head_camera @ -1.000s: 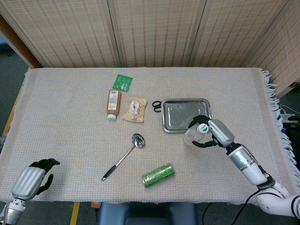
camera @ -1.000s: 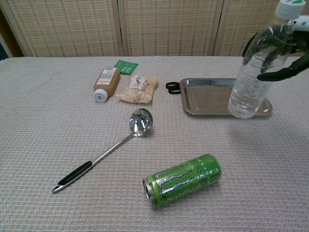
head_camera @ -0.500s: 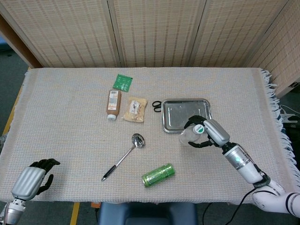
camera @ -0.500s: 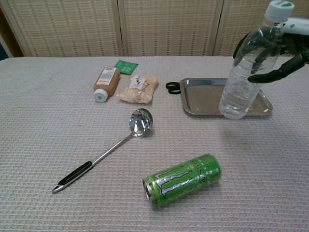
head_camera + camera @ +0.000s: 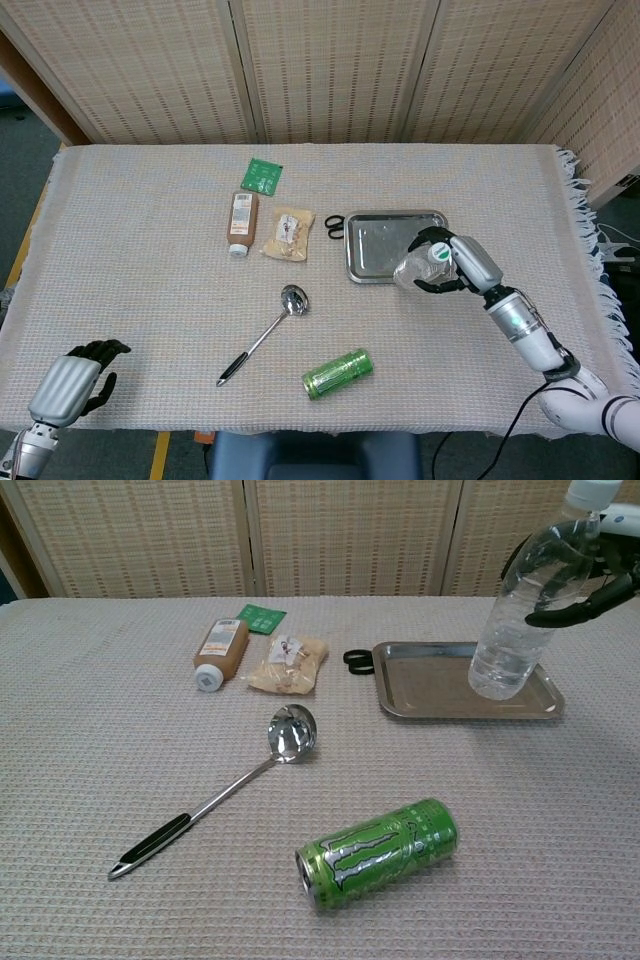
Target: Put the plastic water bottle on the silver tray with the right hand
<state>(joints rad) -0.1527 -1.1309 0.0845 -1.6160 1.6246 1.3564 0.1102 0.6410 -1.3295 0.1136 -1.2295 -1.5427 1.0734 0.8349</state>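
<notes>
My right hand [image 5: 452, 264] [image 5: 590, 580] grips a clear plastic water bottle [image 5: 522, 615] [image 5: 418, 267] near its top, with the white and green cap up. The bottle hangs almost upright, slightly tilted, with its base over the right part of the silver tray [image 5: 430, 685] [image 5: 375, 245]; I cannot tell if the base touches the tray. My left hand [image 5: 72, 378] sits at the near left table edge, fingers curled in, holding nothing.
A green can [image 5: 378, 852] lies on its side near the front. A ladle [image 5: 220, 792] lies left of it. A brown bottle [image 5: 220, 652], a snack packet [image 5: 290, 663], a green card [image 5: 260, 617] and black scissor handles [image 5: 357, 660] lie by the tray's left.
My right hand carried the bottle from the tray's front edge, first leftward, then back and over the tray's right part. The left hand stayed still.
</notes>
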